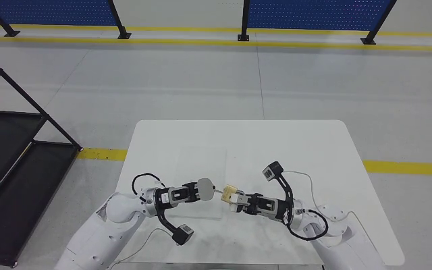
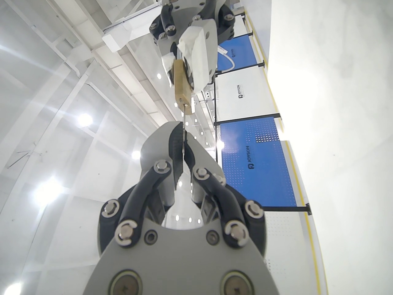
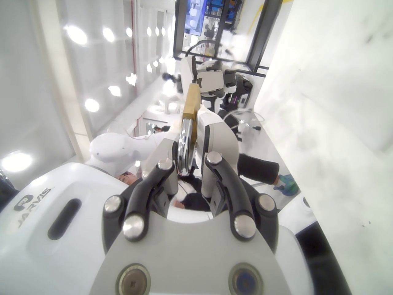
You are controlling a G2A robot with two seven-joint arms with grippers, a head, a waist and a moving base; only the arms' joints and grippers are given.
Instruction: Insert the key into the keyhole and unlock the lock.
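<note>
Pushing the key into the lock

The key [image 2: 184, 130] has its tip at the keyhole [image 2: 185, 104] of the gold lock [image 2: 181, 84]. How deep it goes, I cannot tell. The left gripper [image 2: 183, 150] pinches the key tight. The right gripper [image 3: 194, 124] squeezes the lock, up above the table [image 1: 304, 148]. The turn to unlock it looks still to do.

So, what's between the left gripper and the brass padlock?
Only the thin silver key, its tip at the brass padlock's keyhole; left wrist view.

Blue fence panels [image 1: 310, 13] stand beyond the white table [image 1: 304, 155], with perhaps a black cart [image 1: 27, 175] beside it.
</note>
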